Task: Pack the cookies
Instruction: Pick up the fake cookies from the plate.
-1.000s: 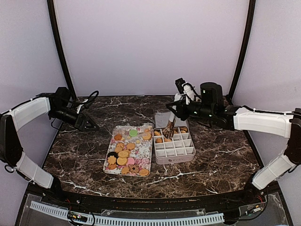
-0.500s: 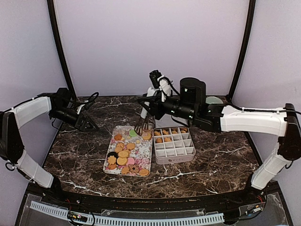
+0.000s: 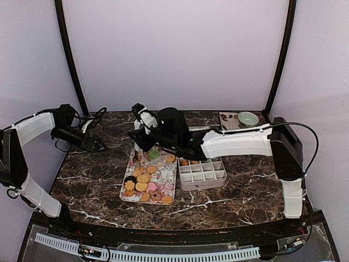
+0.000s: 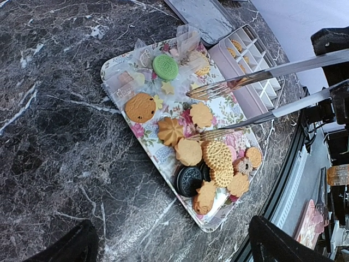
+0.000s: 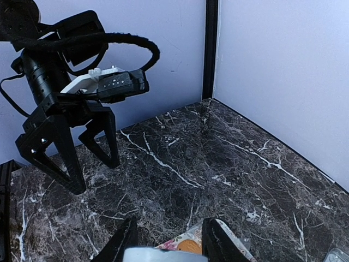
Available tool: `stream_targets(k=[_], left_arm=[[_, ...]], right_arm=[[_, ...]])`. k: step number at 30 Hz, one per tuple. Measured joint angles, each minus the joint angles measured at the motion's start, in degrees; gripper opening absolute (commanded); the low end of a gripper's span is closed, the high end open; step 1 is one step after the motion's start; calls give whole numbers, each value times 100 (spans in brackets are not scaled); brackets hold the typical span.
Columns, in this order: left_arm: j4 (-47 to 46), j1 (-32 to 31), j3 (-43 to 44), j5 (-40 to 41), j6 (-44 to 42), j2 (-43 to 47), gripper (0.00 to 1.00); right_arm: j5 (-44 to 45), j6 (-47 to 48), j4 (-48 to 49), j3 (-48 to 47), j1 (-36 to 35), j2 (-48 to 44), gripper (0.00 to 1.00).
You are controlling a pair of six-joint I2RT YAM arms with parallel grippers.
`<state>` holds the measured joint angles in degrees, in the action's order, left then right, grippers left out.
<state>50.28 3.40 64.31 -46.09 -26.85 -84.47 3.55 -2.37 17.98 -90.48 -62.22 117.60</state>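
Cookies [image 4: 188, 150] lie on the tray [image 4: 117, 76], a few already in the box [image 3: 203, 176]. Right pincer [image 5: 170, 248] is clamped on tongs [image 4: 256, 79] above them: straddle one cookie, then squeeze gently. Left pincer [image 3: 97, 143] hangs apart, idle.

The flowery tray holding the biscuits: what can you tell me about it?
The tray is a shallow rectangle with rounded corners and a raised rim, printed with pink roses. It lies flat on the dark marble table, beside a divided box. Loose cookies cover it, mostly golden, plus one green cookie and two dark sandwich cookies. Metal tongs hang over it; whether they touch is unclear.
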Motion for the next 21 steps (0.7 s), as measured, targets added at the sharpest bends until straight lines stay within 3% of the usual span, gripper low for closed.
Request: stream_targets(k=[7, 21], left_arm=[[68, 61, -90, -31, -131, 11, 99], [85, 63, -96, -140, -146, 26, 99]], right_arm=[[101, 4, -4, -522, -4, 505, 41], [210, -2, 74, -651, -216, 793, 39]])
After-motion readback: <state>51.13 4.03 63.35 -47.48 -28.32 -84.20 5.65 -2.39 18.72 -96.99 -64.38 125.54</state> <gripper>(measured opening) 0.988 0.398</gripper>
